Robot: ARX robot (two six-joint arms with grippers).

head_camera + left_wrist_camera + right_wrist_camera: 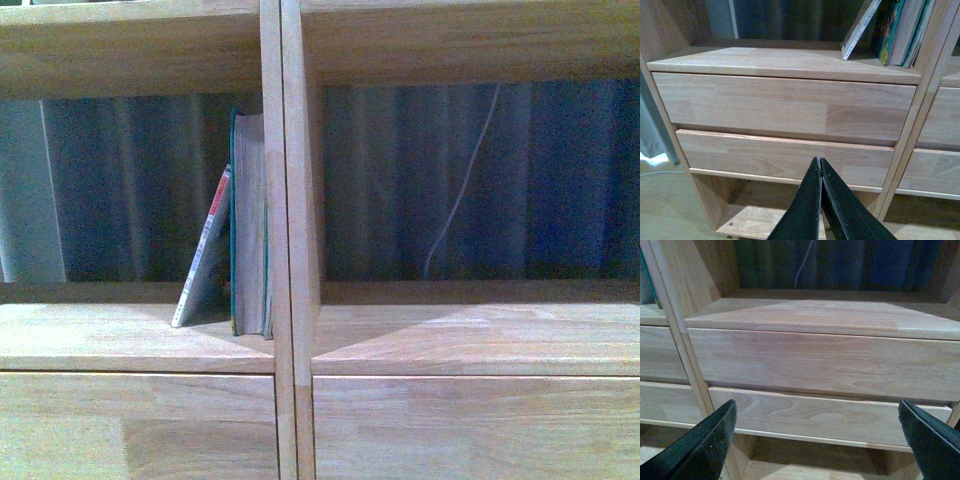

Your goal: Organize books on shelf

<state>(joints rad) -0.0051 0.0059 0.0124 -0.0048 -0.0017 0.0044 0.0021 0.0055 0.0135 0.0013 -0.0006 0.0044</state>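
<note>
Teal book stands upright against the shelf's double central upright, left compartment; thin white paperback leans tilted on it, spine print too small to read. Dark curtain and a white cable show behind the right compartment. My left gripper is clenched empty, right gripper spread wide, both low before the drawer fronts.

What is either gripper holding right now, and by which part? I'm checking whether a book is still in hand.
Nothing. The left gripper is shut on nothing, the right gripper open; both books stand on the shelf.
</note>
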